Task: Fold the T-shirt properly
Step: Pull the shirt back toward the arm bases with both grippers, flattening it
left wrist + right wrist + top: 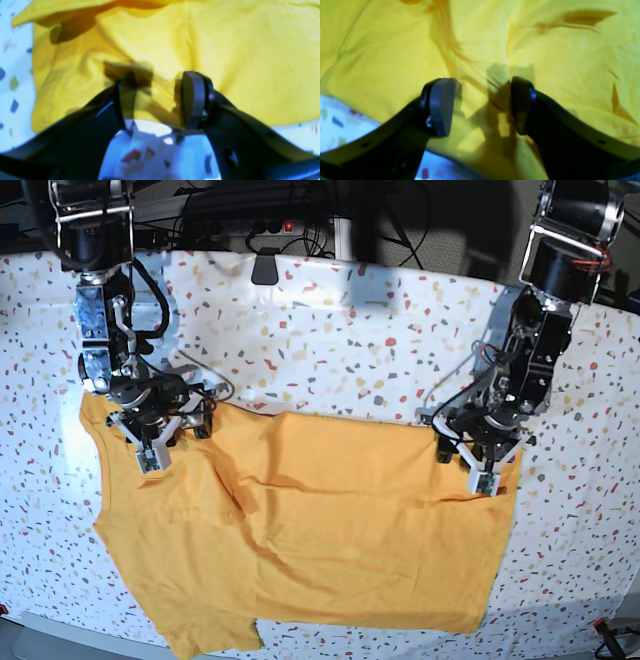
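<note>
The T-shirt [310,530] is plain orange-yellow cloth spread wide on the table, with creases across its middle. My left gripper [466,465] stands open at the shirt's upper right edge. In the left wrist view its fingers [193,100] straddle the cloth's edge, and the left gripper [160,100] shows cloth lying between the open jaws. My right gripper [172,438] is open over the shirt's upper left corner. In the right wrist view the right gripper [481,107] hangs just above a wrinkled fold of the T-shirt [545,62], with its pads [441,107] apart.
A white speckled table cover [350,340] lies under everything. Cables and a black clamp [265,270] sit along the back edge. The shirt's lower hem reaches near the table's front edge [330,645].
</note>
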